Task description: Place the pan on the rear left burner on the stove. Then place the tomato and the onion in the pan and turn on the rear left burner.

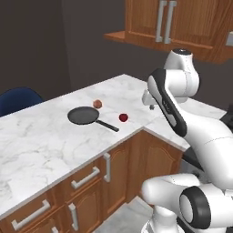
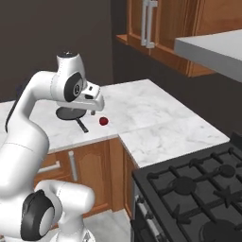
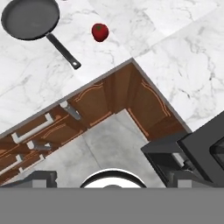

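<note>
Pan (image 1: 83, 115), shallow, round, dark grey, sits on the white marble counter (image 1: 41, 145), well apart from the raised claw (image 2: 93, 108), whose jaws stand apart, empty.

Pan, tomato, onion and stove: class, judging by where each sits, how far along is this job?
Done: nothing. The pan lies empty on the marble counter, with the onion and tomato beside it, all away from the stove. In hand: nothing; the open gripper hangs above the counter's edge, clear of all three. Left: move the pan to the rear left burner, put both in and light it.
</note>
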